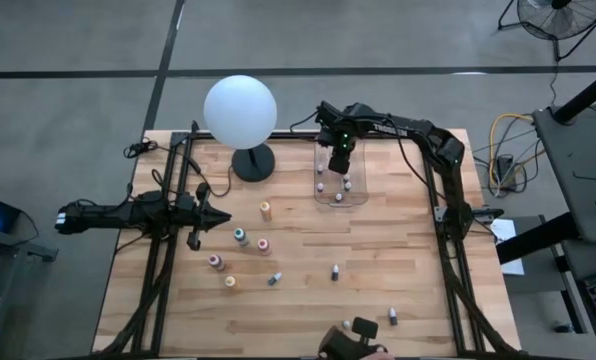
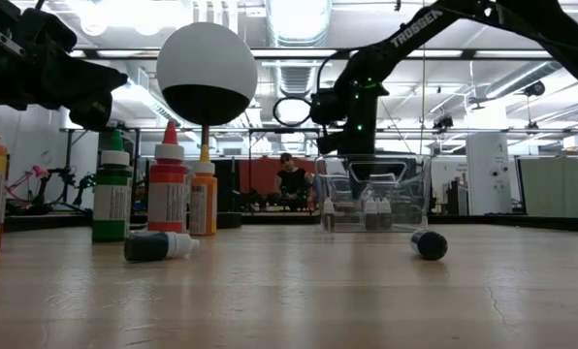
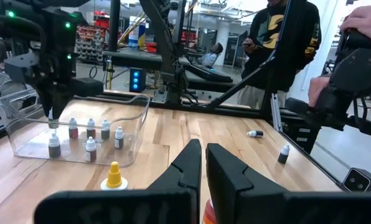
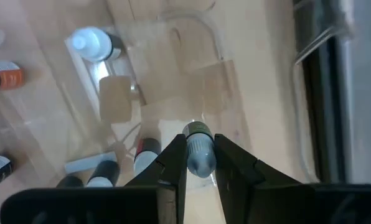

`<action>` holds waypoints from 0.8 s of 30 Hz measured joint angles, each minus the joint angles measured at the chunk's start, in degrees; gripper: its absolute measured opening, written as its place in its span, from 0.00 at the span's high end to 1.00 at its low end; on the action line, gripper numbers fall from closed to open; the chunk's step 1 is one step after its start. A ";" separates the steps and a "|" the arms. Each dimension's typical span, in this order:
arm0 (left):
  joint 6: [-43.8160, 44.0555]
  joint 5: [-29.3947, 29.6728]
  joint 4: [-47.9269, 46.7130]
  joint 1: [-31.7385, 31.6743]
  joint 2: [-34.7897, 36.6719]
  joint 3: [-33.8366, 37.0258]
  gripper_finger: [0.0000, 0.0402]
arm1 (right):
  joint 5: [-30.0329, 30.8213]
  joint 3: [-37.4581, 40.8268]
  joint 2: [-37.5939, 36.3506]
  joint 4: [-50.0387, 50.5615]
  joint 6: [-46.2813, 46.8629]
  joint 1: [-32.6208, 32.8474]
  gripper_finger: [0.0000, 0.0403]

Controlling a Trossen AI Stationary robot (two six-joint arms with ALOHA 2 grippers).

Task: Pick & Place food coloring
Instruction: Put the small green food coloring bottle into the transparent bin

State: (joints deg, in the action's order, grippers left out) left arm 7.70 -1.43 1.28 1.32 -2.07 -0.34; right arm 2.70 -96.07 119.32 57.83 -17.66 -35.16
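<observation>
My right gripper [image 1: 338,162] points down over the clear plastic bin [image 1: 362,192] at the table's far side, shut on one small food coloring bottle [image 4: 198,155]. Several small bottles [image 3: 90,129] stand on the bin's floor. More food coloring stands on the table's left half: orange [image 1: 265,210], teal [image 1: 240,236], pink [image 1: 264,244] and yellow [image 1: 230,281]. Small dark ones [image 1: 335,272] lie nearer the front. My left gripper [image 1: 221,216] waits shut at the left, level above the table. My right gripper pinches the small bottle's pale cap [image 4: 200,163] between its two fingers. The fingers come from above and point down, with the bottle lying along them and its dark end [image 4: 198,130] toward the bin's floor. It hangs inside the bin's outline; whether it touches the floor cannot be told.
A white globe lamp [image 1: 240,110] on a dark foot stands left of the bin. A person's hand with a dark device [image 1: 353,338] reaches in at the near edge. People [image 3: 285,43] stand beyond the table. Bare wood lies between the bin and the loose bottles.
</observation>
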 joint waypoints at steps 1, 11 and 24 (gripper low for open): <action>0.00 0.00 0.00 0.00 -0.02 0.00 1.00 | -0.05 0.13 0.15 -0.03 0.07 0.00 0.87; 0.02 0.00 0.00 0.02 -0.02 0.00 1.00 | -0.07 3.87 0.20 -1.28 1.34 0.00 0.87; 0.02 0.00 0.00 0.02 -0.02 -0.02 1.00 | -0.13 4.13 0.20 -1.48 1.19 0.00 0.80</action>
State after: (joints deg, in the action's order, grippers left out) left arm 7.73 -1.43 1.28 1.34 -2.09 -0.36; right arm 2.57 -91.94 119.52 56.35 -16.47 -35.16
